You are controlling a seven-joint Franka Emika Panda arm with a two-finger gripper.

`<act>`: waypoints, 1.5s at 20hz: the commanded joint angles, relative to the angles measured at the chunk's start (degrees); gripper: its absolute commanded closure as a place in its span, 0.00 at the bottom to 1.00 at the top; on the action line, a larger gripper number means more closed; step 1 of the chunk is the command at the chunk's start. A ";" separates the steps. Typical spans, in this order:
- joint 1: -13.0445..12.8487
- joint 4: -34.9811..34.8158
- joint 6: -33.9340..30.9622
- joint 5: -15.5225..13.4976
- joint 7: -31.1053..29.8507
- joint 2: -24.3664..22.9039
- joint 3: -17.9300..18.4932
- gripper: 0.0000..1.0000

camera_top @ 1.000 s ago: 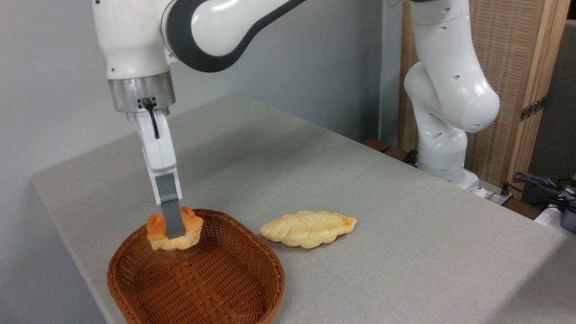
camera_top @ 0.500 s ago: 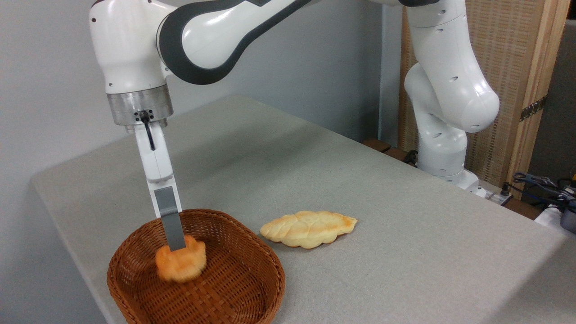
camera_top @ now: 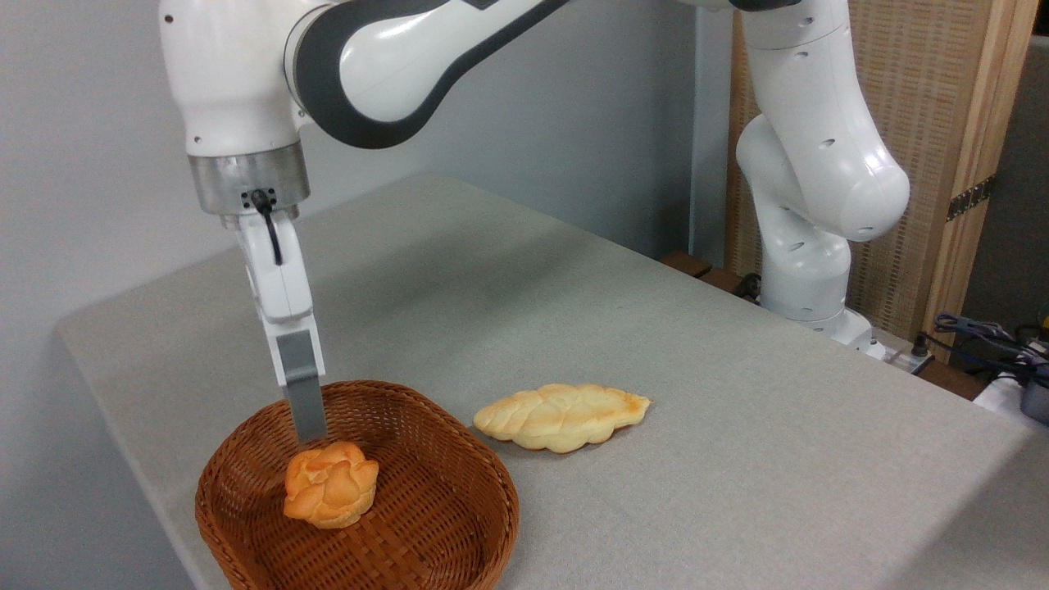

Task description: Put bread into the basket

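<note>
While the bread (camera_top: 331, 483) lies inside the basket (camera_top: 459, 459) just below the jaws, the gripper (camera_top: 309, 426) hangs above it holding nothing; only one finger shows edge-on, so its opening cannot be judged. A braided loaf (camera_top: 562, 417) sits well right. Dipping down risks snagging the wicker rim.

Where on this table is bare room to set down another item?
The table is bare right of the braided loaf, and across its far half behind the loaf. The near-left corner is crowded: the basket holds the bun, with the end effector just above.
</note>
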 commanded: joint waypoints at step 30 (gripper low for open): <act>15.53 -1.80 -23.47 -5.77 -1.44 -14.67 -9.28 0.00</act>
